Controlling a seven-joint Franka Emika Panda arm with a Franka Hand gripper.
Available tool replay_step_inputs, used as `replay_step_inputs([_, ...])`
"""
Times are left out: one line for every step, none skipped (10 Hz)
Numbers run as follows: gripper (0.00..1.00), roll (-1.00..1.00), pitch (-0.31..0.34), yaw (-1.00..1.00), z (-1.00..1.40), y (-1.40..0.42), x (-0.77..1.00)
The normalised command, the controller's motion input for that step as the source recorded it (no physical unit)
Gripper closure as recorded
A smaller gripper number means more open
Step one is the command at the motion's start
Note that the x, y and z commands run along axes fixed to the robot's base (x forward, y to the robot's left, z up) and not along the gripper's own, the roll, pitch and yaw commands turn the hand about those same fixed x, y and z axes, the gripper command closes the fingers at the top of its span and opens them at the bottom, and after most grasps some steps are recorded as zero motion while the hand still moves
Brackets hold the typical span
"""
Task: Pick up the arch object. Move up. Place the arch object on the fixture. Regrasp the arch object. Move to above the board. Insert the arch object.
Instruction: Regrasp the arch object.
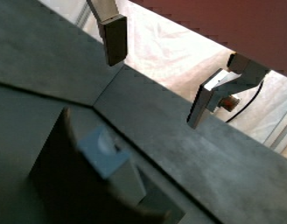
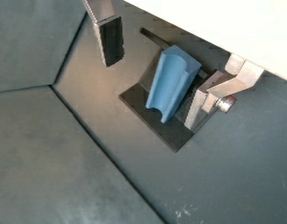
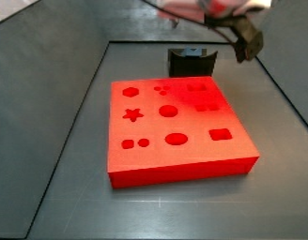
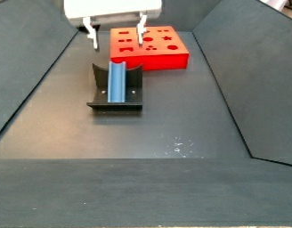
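We find the arch object (image 4: 117, 80) resting on the fixture (image 4: 115, 106), the tool (image 4: 114, 36) released and empty above it; regrasping requires a straight descent.

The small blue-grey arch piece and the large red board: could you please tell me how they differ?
The small blue-grey arch piece is slim and elongated, while the large bright red board is broad, flat and far bigger. The arch piece rests on the dark fixture; the board lies directly on the floor. The board's top carries shaped recesses; the arch piece looks smooth. The tool hovers open above the arch piece, touching neither.
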Motion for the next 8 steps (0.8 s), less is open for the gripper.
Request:
replay_step_inputs([0.0,0.09,-0.083,0.09,-1.0,0.02,0.12])
replay_step_inputs([0.0,0.09,-0.088,0.07,-1.0,0.02,0.13])
replay_step_inputs([0.0,0.08,-0.082,0.04,-0.91,0.01,0.12])
replay_step_inputs([0.0,0.07,-0.077,0.02,-0.81,0.01,0.11])
replay_step_inputs([0.0,0.07,-0.063,0.0,-0.61,0.0,0.09])
replay_step_inputs([0.0,0.06,-0.052,-0.01,-0.47,0.0,0.08])
replay_step_inputs([0.0,0.05,-0.039,-0.01,-0.28,0.0,0.08])
replay_step_inputs([0.0,0.04,-0.022,-0.01,-0.21,-0.01,0.05])
